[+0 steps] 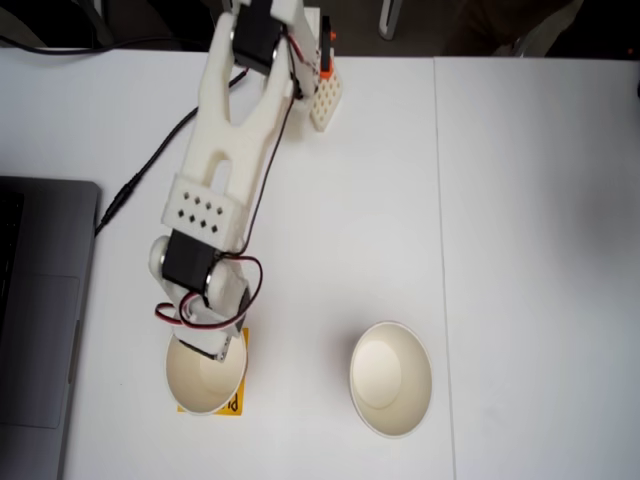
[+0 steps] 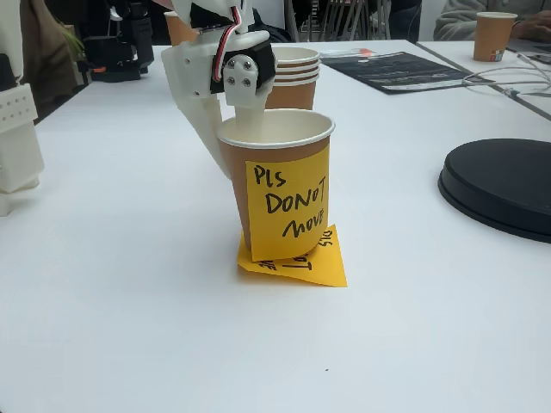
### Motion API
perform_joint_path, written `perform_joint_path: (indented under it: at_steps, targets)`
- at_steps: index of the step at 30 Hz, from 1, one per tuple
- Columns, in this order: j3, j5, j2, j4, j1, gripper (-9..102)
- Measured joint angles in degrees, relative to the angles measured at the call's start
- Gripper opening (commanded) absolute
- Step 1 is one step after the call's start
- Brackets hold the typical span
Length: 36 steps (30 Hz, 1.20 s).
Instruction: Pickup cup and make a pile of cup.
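A paper cup (image 1: 205,385) stands upright on a flat yellow sticky note (image 1: 236,405) at the lower left of the overhead fixed view. In the low fixed view the cup (image 2: 280,142) has a brown wall carrying a yellow handwritten label (image 2: 288,206). My gripper (image 1: 205,348) straddles the cup's rim on the arm side. One white finger reaches inside the cup and the other (image 2: 202,120) lies against the outer wall, so the gripper (image 2: 227,136) is shut on that wall. A second cup (image 1: 390,378) stands apart to the right. In the low view it (image 2: 295,73) is behind the first and shows stacked rims.
A laptop (image 1: 40,300) lies at the left edge of the overhead fixed view, with a black cable (image 1: 150,160) running beside the arm. A white block (image 1: 326,98) stands near the arm's base. A round black disc (image 2: 504,185) lies to the right in the low view.
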Motion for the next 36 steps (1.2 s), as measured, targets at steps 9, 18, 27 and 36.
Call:
perform_joint_path:
  at_steps: [9, 18, 27, 36]
  targets:
    - [0.0, 0.0, 12.0, 0.0, 0.0, -7]
    - [0.0, 0.0, 22.3, 0.0, -5.3, -7]
    - [0.0, 0.0, 32.2, 0.0, -14.7, -7]
    - [-1.8, 0.0, 37.6, 0.0, -25.3, -7]
